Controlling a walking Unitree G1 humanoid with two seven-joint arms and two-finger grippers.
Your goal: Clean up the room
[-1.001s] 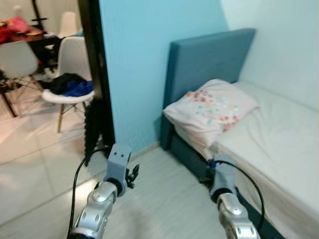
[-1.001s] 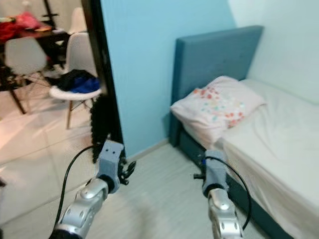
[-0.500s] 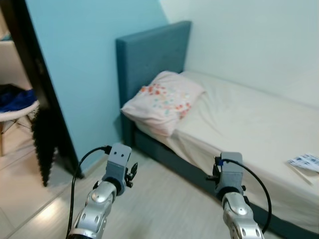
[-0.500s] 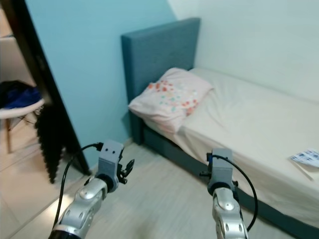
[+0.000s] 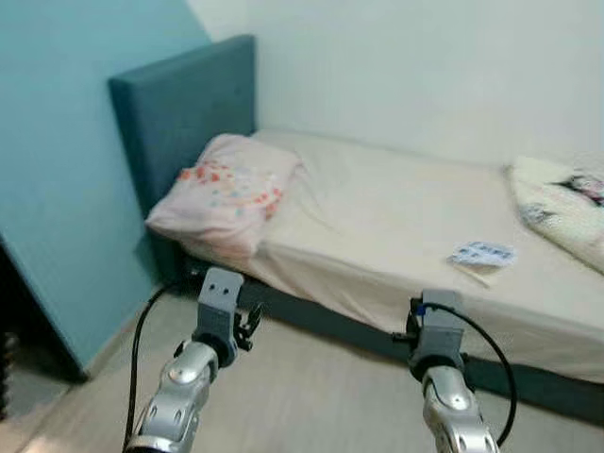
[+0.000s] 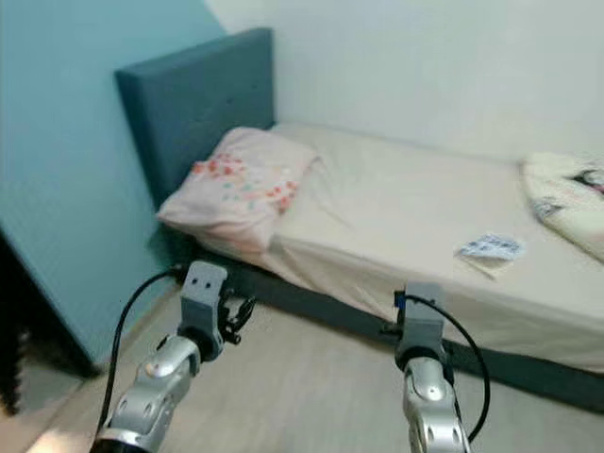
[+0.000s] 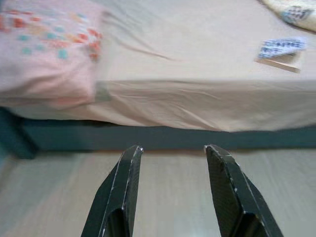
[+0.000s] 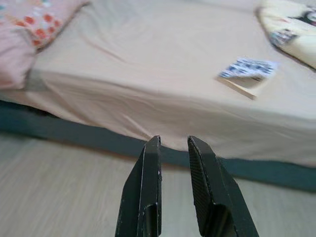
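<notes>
A small book or booklet (image 8: 247, 75) lies flat on the bed (image 5: 396, 217), ahead of my right pincer (image 8: 174, 148) and well apart from it; its blue-and-white cover print is too blurred to read. My right pincer hangs over the floor (image 5: 311, 387) empty, fingers a narrow gap apart. My left pincer (image 7: 173, 150) is spread wide, holding nothing. A floral pillow (image 5: 222, 189) rests against the blue headboard (image 5: 179, 104); a patterned blanket (image 5: 566, 203) lies at the far end.

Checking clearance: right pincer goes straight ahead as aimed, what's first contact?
Probably the draped sheet on the bed's side, facing the right pincer, short of the book. Depth unclear.
</notes>
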